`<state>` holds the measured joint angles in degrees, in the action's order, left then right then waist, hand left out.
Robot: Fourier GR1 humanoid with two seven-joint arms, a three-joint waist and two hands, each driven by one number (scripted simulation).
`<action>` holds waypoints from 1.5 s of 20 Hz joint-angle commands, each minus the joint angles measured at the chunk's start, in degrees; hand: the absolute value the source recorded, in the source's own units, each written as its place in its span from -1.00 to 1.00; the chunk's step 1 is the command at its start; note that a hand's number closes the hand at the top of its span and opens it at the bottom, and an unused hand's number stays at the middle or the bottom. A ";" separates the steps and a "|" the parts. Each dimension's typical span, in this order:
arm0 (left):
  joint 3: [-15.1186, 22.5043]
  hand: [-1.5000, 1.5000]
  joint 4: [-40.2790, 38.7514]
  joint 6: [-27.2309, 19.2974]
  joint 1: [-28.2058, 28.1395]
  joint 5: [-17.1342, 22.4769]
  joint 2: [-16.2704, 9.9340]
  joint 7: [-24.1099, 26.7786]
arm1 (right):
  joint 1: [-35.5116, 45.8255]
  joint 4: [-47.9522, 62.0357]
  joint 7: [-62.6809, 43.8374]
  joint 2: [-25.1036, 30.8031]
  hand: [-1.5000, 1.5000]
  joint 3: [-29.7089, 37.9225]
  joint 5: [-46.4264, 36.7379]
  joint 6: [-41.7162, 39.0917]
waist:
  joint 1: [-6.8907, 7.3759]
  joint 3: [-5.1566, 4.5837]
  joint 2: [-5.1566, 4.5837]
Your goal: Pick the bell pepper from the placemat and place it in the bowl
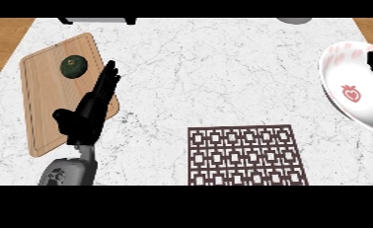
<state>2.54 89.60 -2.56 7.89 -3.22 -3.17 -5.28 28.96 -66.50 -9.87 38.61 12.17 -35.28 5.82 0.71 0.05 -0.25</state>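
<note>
- While the white bowl (348,86) is sitting at the right edge of the marble tabletop (218,69), only a red strawberry mark is showing inside it.
- The patterned placemat (247,155) is lying bare near the front.
- No bell pepper is showing; a dark green round vegetable (73,66) is resting on the wooden cutting board (44,103).
- The left robot hand (91,108) is hovering released, fingers straight, over the board's right edge.

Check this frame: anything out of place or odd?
Yes. The brown patterned placemat is bare; no bell pepper shows anywhere. A dark green round item sits on the wooden cutting board by the open left hand. Bowl empty.
</note>
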 commanded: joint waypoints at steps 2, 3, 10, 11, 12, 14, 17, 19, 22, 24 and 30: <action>-1.07 0.00 -1.04 0.50 0.95 0.48 -0.49 0.15 | -0.22 9.22 7.94 0.39 1.00 1.75 3.67 -4.28 | -0.31 -0.02 0.11; -0.11 0.00 -1.83 -1.20 1.51 -0.61 1.14 0.03 | -0.10 11.70 6.84 -0.76 1.00 4.65 6.10 -3.24 | -0.35 0.00 0.03; -1.10 0.00 -2.45 -0.09 2.34 -0.18 -0.02 0.08 | 1.94 21.40 20.92 -0.04 -1.00 6.95 12.04 -11.48 | -0.50 -0.01 0.08; 0.71 0.00 2.20 0.33 -1.83 -0.15 0.42 -0.75 | 2.98 24.26 22.45 -1.84 -1.00 7.17 11.50 -8.43 | 0.11 0.01 0.09; -0.60 0.00 -0.61 0.40 -0.06 -0.11 -0.13 0.79 | 1.89 20.24 21.52 -2.13 -1.00 7.47 13.39 -10.80 | -0.52 -0.03 0.21; -0.16 0.00 -5.77 -0.18 2.14 -0.54 1.57 2.67 | 6.31 27.01 26.16 -0.56 -1.00 10.30 14.42 -8.87 | -0.03 0.01 -0.18; -1.89 0.00 -4.00 -0.28 3.61 -0.01 0.06 -0.01 | 5.33 23.27 28.48 1.02 -1.00 14.59 18.88 -8.98 | -0.60 0.00 0.06; -0.45 0.00 0.77 -1.05 -0.01 -0.98 0.41 -1.12 | 4.05 22.57 28.88 0.11 -1.00 16.25 20.31 -6.84 | -0.43 -0.01 0.26; -0.84 0.00 1.05 1.10 -0.79 0.07 -0.84 -0.47 | 3.46 21.68 25.78 1.15 -1.00 18.90 24.13 -9.32 | -0.61 -0.04 0.29; -1.63 0.00 -0.14 1.81 -1.78 1.35 -0.76 0.82 | 3.84 22.99 23.67 4.81 -1.00 21.16 26.79 -13.47 | -0.61 -0.05 0.24; -0.53 0.00 1.49 -1.66 0.13 -1.32 0.87 -2.81 | -2.17 16.96 18.69 6.24 -1.00 25.67 35.97 -23.02 | -1.49 -0.07 0.57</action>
<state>1.88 89.34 -3.47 7.99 -4.19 -2.48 -5.96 29.79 -46.84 11.77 42.94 34.31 -5.04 -11.27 -0.36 -0.01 0.14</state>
